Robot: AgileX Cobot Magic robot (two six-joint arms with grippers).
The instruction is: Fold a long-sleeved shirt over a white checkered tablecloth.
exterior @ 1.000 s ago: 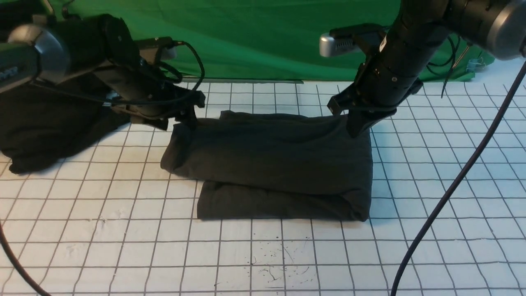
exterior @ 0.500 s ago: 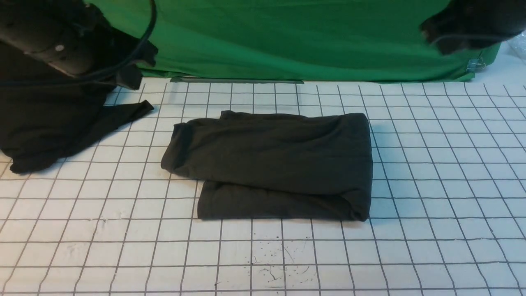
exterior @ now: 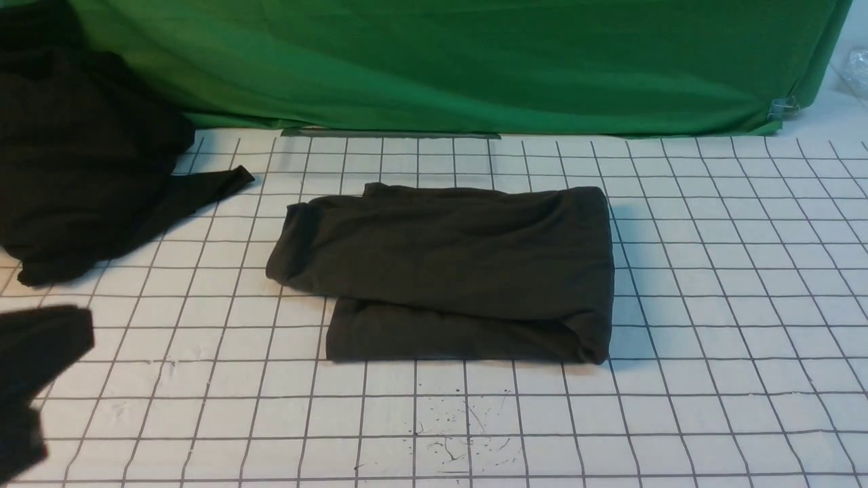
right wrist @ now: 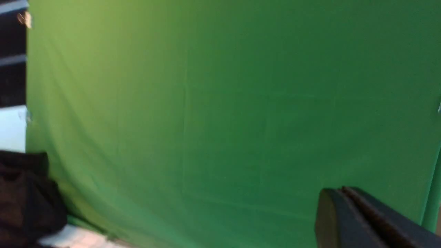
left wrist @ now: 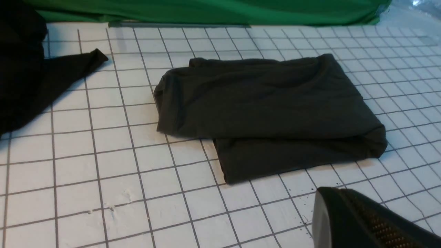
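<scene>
The long-sleeved shirt (exterior: 447, 268) lies folded on the white checkered tablecloth (exterior: 712, 379), near the middle of the cloth. It is a dark grey bundle in 2 visible layers: the upper layer is wider and goes out to my left side, and the lower layer shows as a narrower strip along the edge close to me. The right side of the bundle is a rounded fold. I cannot see any print on it from here. The shirt is free; none of my grippers touches it.

My left gripper (left wrist: 361, 220) is closed, with nothing between its fingers. In the left wrist view it sits low in the corner, above the tablecloth and apart from the shirt (left wrist: 268, 106). In the front view a dark blurred shape at the left edge (exterior: 34, 379) seems to be part of my left arm.

My right gripper (right wrist: 365, 220) is closed too and holds nothing. Its camera looks at the green backdrop cloth (right wrist: 224, 103).

On my far left, a blacker garment heap (exterior: 81, 176) lies partly on the tablecloth, well apart from the shirt, with 1 pointed end (exterior: 227, 181) reaching toward the middle.
</scene>
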